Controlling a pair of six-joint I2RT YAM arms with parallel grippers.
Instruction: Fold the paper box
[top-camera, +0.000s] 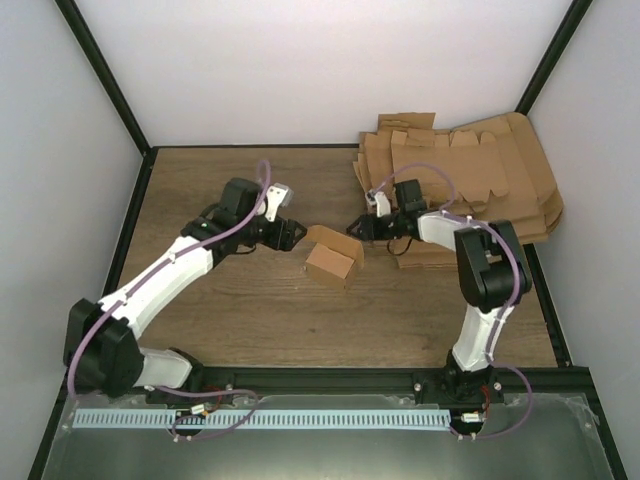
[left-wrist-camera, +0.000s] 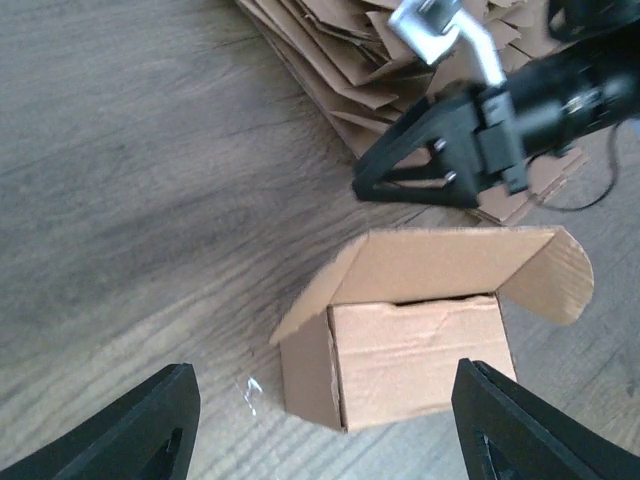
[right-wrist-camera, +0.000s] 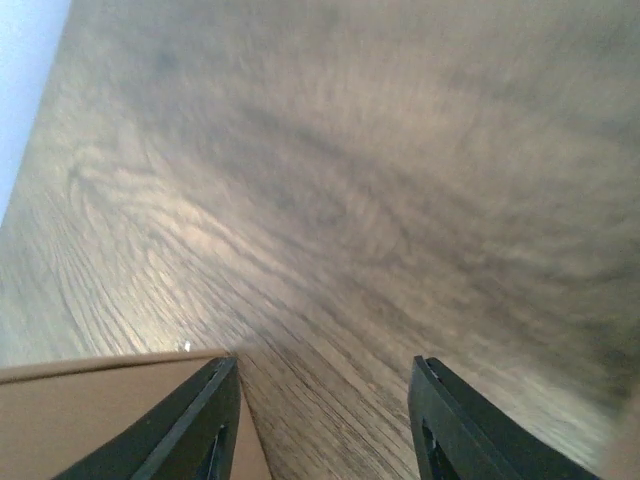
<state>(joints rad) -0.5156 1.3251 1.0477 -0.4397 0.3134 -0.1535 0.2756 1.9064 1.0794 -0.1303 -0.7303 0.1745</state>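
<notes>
Paper box (top-camera: 330, 260) sat near the table (top-camera: 250, 310) centre, a bit toward 3 o'clock, standing on its base w/ side walls up and the lid flap (left-wrist-camera: 450, 262) raised open, rounded tab at its end. L arm (top-camera: 160, 280) ran from its base at 7 o'clock in a long low diagonal toward the centre, elbow close to the base, forearm nearly straight, wrist bent so the L claw (top-camera: 290, 232) faced the box from the box's 10 o'clock. In L wrist view the L claw (left-wrist-camera: 322, 375) was spread wide, both fingers (left-wrist-camera: 150, 430) at the frame's bottom corners, the box ahead of and between them, untouched. R arm (top-camera: 485, 270) rose steeply from its base at 5 o'clock, elbow high, forearm doubled back toward 9 o'clock across the near edge of the pile of flat sheets (top-camera: 480, 170), which lay at abt 1–2 o'clock on the table. R claw (top-camera: 354, 226) pointed at the box from its 1 o'clock, tips just beside the lid flap; contact couldn't be told. In R wrist view the R claw (right-wrist-camera: 325, 362) was spread too, bare wood between the fingers, brown card at 7 o'clock by one finger, nothing pinched.
</notes>
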